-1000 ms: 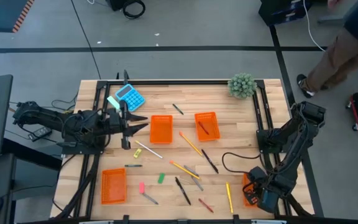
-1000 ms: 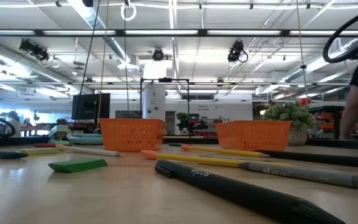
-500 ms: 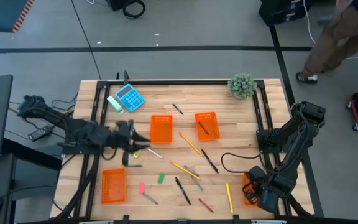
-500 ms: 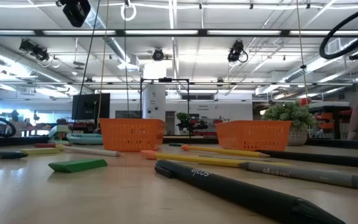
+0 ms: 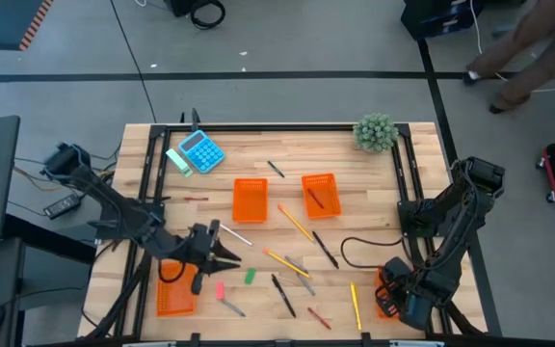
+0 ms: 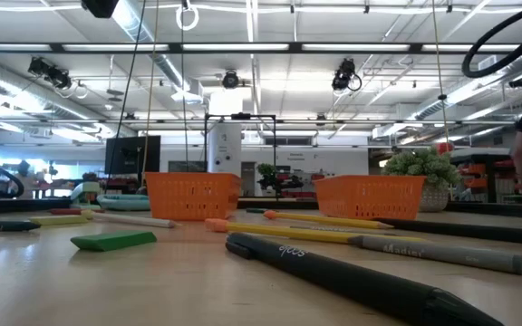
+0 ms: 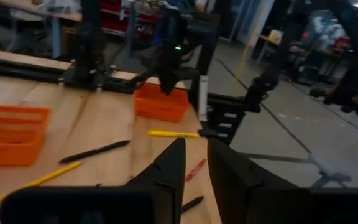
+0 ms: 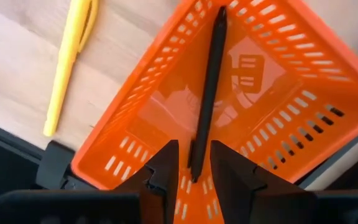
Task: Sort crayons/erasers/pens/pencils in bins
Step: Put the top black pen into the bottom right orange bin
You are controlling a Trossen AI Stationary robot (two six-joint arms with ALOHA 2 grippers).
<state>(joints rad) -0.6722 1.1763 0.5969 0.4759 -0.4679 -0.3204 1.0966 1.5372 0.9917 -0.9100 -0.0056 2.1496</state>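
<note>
My right gripper (image 5: 400,299) (image 8: 194,152) hangs open, pointing down over the orange bin (image 8: 278,93) at the table's near right corner. A black pen (image 8: 209,81) lies on the bin's floor, and its near end runs between my fingers with a gap on each side. My left gripper (image 5: 227,256) (image 7: 196,149) is level and narrowly open, with nothing between its fingers. It hovers just right of the near-left bin (image 5: 175,287). Pencils (image 5: 295,222), black pens (image 5: 282,294), a pink eraser (image 5: 220,289), a green eraser (image 5: 250,276) and a red crayon (image 5: 319,318) lie loose on the table.
Two more orange bins (image 5: 250,200) (image 5: 320,193) stand mid-table, with a blue calculator (image 5: 201,150) at the far left and a small plant (image 5: 375,132) at the far right. A yellow pen (image 8: 67,68) lies beside the near-right bin. A person walks beyond the far right corner.
My left arm has swung from beside the middle bins toward the table's near edge and now hovers by the near-left bin. The loose items lie where they did. The person beyond the far right corner has walked on.
</note>
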